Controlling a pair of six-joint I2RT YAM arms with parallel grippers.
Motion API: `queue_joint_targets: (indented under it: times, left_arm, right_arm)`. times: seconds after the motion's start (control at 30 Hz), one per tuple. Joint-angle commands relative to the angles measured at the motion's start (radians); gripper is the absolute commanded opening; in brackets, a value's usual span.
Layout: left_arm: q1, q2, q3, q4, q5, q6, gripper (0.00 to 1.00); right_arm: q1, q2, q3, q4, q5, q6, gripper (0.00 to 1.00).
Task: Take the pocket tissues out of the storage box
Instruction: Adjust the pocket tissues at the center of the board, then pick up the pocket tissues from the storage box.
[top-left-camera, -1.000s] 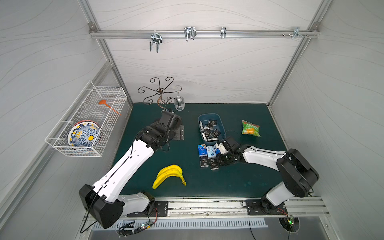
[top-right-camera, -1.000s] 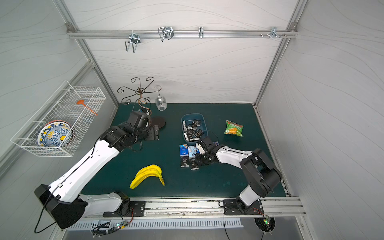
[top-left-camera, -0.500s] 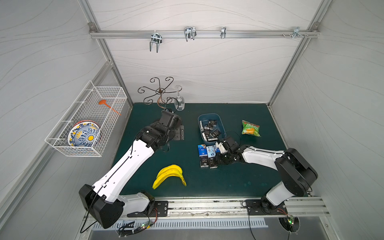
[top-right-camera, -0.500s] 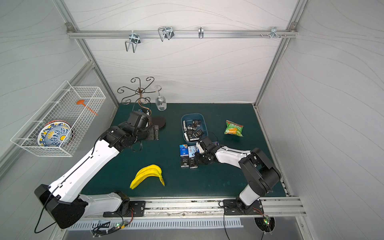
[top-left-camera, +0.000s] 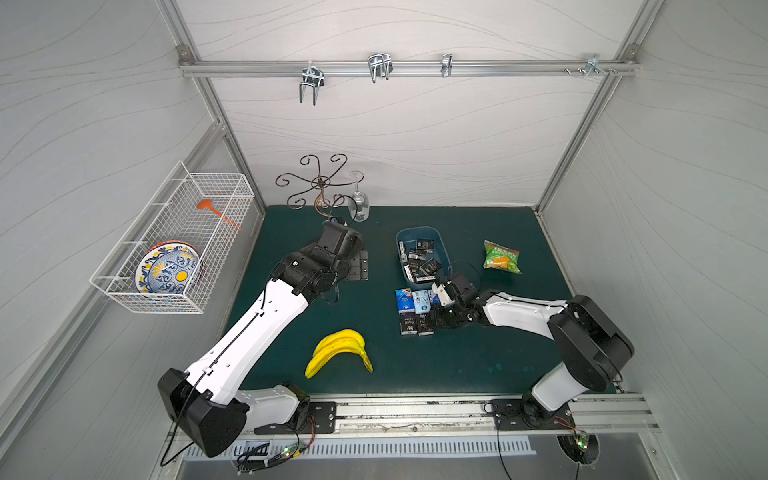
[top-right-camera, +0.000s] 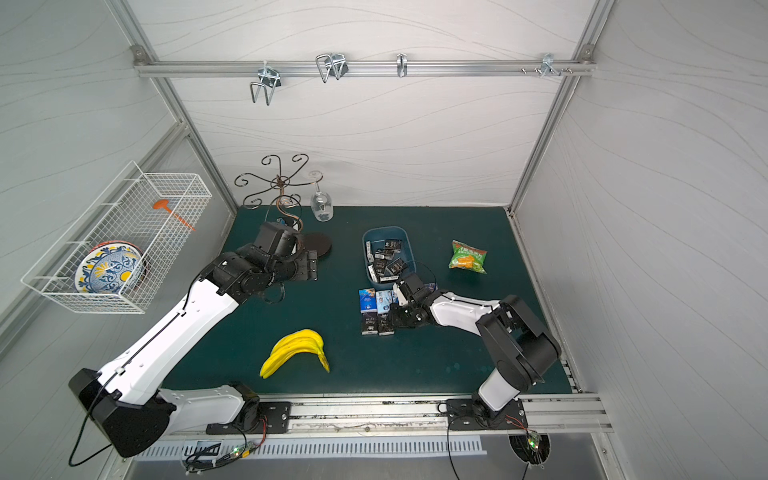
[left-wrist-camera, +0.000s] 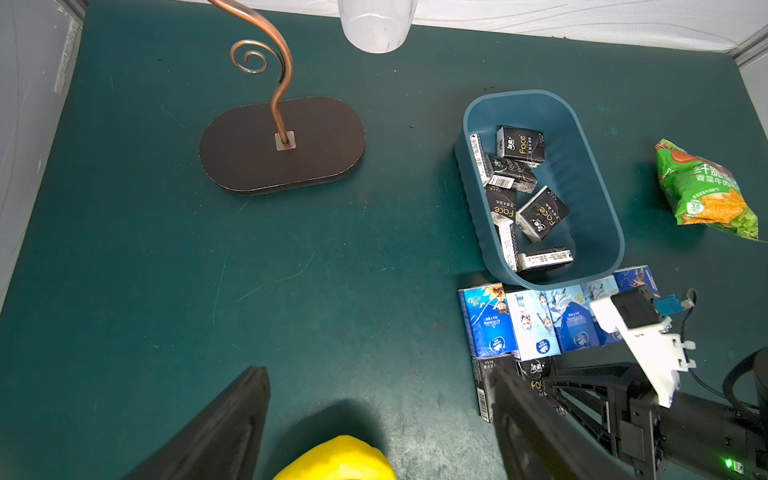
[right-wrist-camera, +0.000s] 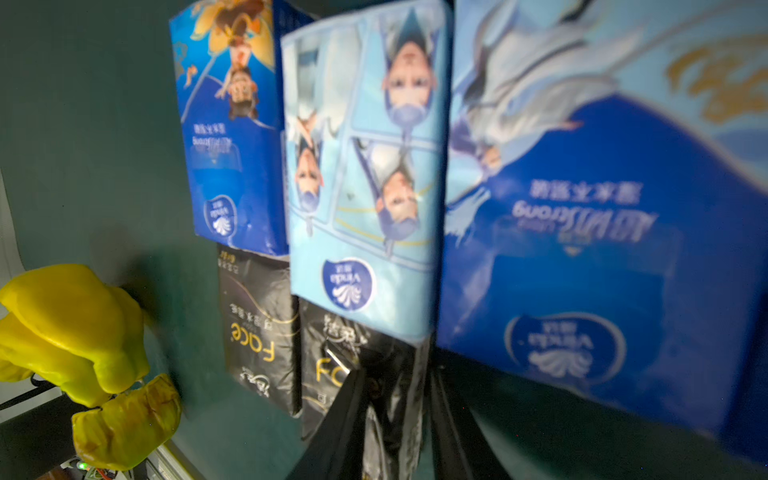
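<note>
– Right wrist view is showing the right gripper (right-wrist-camera: 397, 370) straddling a black packet (right-wrist-camera: 332, 336) lying just outside the storage box (left-wrist-camera: 590, 158); jaws are sitting narrowly apart; whether they are pinching it, I cannot tell.
– And the left gripper (left-wrist-camera: 378, 374) is hanging wide apart, empty; more pocket tissues (left-wrist-camera: 540, 214) are lying inside that box, probably light, squashy, slick-wrapped; I'm reckoning on a pinch across a tilted packet's narrow sides.

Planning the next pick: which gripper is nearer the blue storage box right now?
Right. The right gripper is low at the pocket tissues laid just in front of the storage box; the left gripper is farther off to the side, by the stand base.
</note>
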Motion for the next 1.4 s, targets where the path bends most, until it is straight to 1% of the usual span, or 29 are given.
queue_joint_targets:
  times: [0.0, 0.17, 0.6, 0.67, 0.77, 0.9, 1.03, 1.13, 1.23, 1.37]
  left_arm:
    - [0.003, -0.01, 0.005, 0.022, -0.016, 0.008, 0.87]
    - [0.003, -0.011, 0.006, 0.02, -0.017, 0.008, 0.87]
    - [0.003, -0.012, 0.005, 0.022, -0.014, 0.005, 0.87]
    - [0.003, -0.012, 0.004, 0.022, -0.014, 0.005, 0.87]
    - [0.004, -0.008, 0.007, 0.023, -0.01, 0.002, 0.87]
    - [0.003, -0.001, 0.005, 0.024, -0.002, -0.004, 0.87]
    - [0.003, -0.002, -0.007, 0.023, -0.004, -0.004, 0.87]
    - [0.003, -0.002, -0.011, 0.019, -0.007, 0.0, 0.87]
    - [0.004, -0.002, -0.01, 0.014, -0.015, 0.006, 0.87]
    - [0.003, -0.004, 0.001, 0.0, -0.025, 0.016, 0.87]
  right_arm:
    - [-0.004, 0.006, -0.01, -0.02, 0.007, 0.012, 0.32]
    - [-0.004, -0.036, -0.009, -0.034, 0.006, 0.015, 0.35]
    - [-0.003, -0.137, 0.0, -0.069, 0.003, 0.025, 0.38]
    - [-0.004, -0.149, 0.022, -0.094, 0.029, 0.005, 0.39]
    - [-0.01, -0.138, 0.114, -0.16, 0.102, -0.048, 0.41]
    - [-0.03, -0.057, 0.281, -0.189, 0.151, -0.123, 0.44]
    - [-0.033, 0.095, 0.475, -0.241, 0.184, -0.222, 0.47]
    - [-0.033, 0.2, 0.588, -0.273, 0.205, -0.285, 0.48]
    - [-0.033, 0.266, 0.643, -0.267, 0.206, -0.322, 0.49]
    - [-0.033, 0.317, 0.678, -0.255, 0.191, -0.343, 0.5]
